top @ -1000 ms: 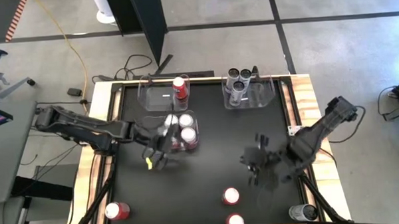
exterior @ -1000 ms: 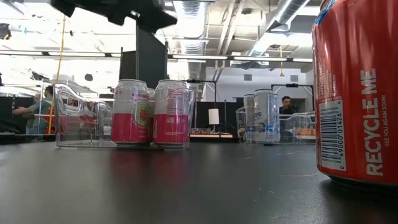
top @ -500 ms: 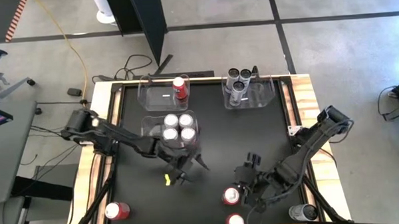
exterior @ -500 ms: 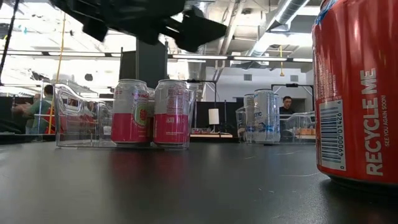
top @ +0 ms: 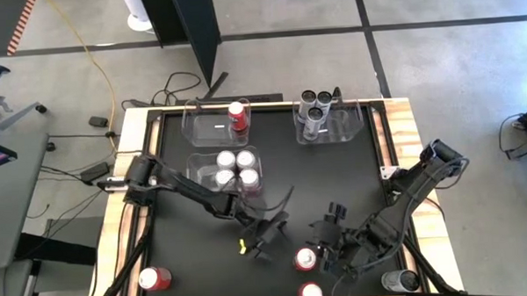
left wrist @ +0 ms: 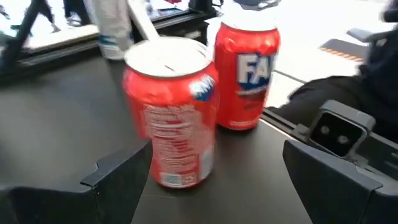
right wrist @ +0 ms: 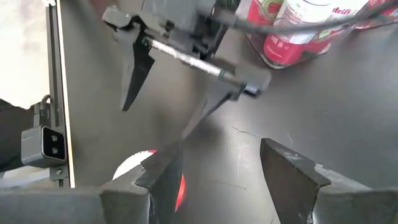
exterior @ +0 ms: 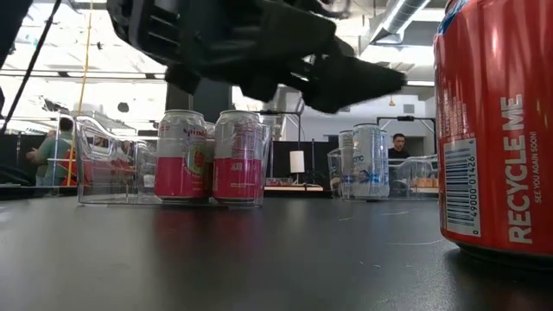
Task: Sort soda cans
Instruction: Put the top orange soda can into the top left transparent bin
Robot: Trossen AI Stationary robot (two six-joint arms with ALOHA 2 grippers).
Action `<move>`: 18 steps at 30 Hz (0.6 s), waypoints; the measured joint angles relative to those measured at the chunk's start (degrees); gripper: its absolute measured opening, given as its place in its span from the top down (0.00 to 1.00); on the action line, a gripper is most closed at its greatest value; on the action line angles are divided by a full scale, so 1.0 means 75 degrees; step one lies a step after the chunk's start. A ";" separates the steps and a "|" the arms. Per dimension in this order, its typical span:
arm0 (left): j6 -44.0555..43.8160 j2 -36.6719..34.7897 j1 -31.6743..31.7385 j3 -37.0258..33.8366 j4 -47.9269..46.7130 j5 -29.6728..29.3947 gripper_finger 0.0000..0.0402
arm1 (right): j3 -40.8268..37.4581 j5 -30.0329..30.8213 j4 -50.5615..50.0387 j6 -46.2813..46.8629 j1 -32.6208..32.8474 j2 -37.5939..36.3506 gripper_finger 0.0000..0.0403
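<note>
My left gripper hangs open over the middle of the table, near its front. In the left wrist view a red can stands just ahead of the gap between its fingers, untouched, with a second red can behind it. My right gripper is part open and held high beside the same red can. That can's top shows past one finger. Another red can stands at the near edge. Pink-and-white cans fill a clear bin, and grey cans stand in another.
A far-left clear bin holds one red can. One red can stands at the near-left corner and a dark can at the near-right corner. The two grippers are close together. People show in the room beyond.
My left gripper has swung from beside the pink-can bin toward the table's near right, over to the red cans. My right gripper dropped toward the near edge and left, next to the red can, then held still. No can has moved.
</note>
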 joint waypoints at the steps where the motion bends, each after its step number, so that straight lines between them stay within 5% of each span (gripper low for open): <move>1: -0.0009 0.0140 0.0000 0.0110 -0.0007 0.0098 0.11 | 0.0000 0.0000 -0.0014 0.0000 0.0000 0.0000 0.43; 18: -0.0302 0.1910 -0.0063 0.1792 0.0557 0.0275 0.11 | -0.0003 0.0003 -0.0072 -0.0015 -0.0015 0.0000 0.43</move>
